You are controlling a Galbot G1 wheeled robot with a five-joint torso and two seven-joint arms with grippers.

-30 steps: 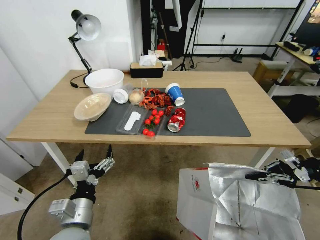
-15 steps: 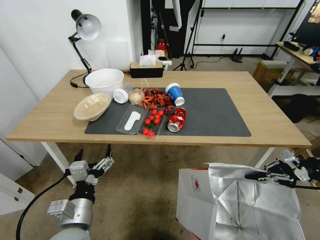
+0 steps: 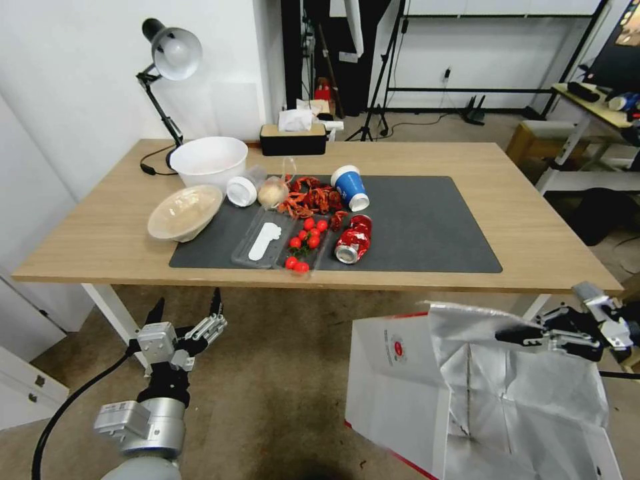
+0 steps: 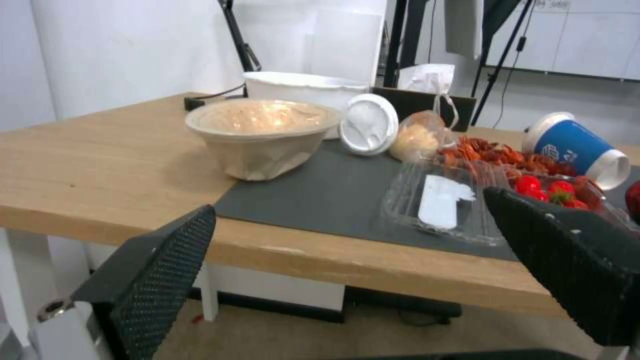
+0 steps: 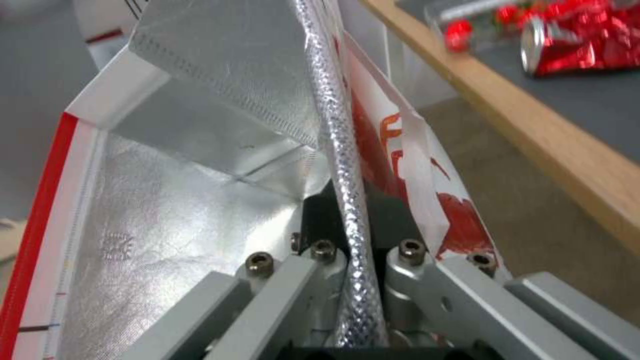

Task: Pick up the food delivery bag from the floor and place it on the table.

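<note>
From the head camera, the bag (image 3: 427,387) sits low at the right, just in front of the table (image 3: 100,233) and below its front edge, tilted, its foil-lined mouth open toward the camera and a small round red logo on its white side. The right gripper (image 3: 517,333) is clamped on the foil rim at the bag's upper right edge. Whether the bag's base touches the floor (image 3: 280,373) cannot be told. The left gripper (image 3: 188,308) hovers low at the left, beside a white table leg, fingers spread and empty. On the table's mat (image 3: 427,227) lie a crushed can (image 3: 353,240), a blue cup (image 3: 349,188) on its side and tomatoes, with bowls to the left of the mat.

Left wrist view: two black fingers (image 4: 160,280) stand wide apart — nothing between them — with the table edge and a paper bowl (image 4: 263,132) beyond.

Right wrist view: the metal jaws are pressed together on the bag's foil rim (image 5: 343,200), the silver lining open on one side, red print and a white strap (image 5: 417,170) on the other. The table edge and can lie beyond.
</note>
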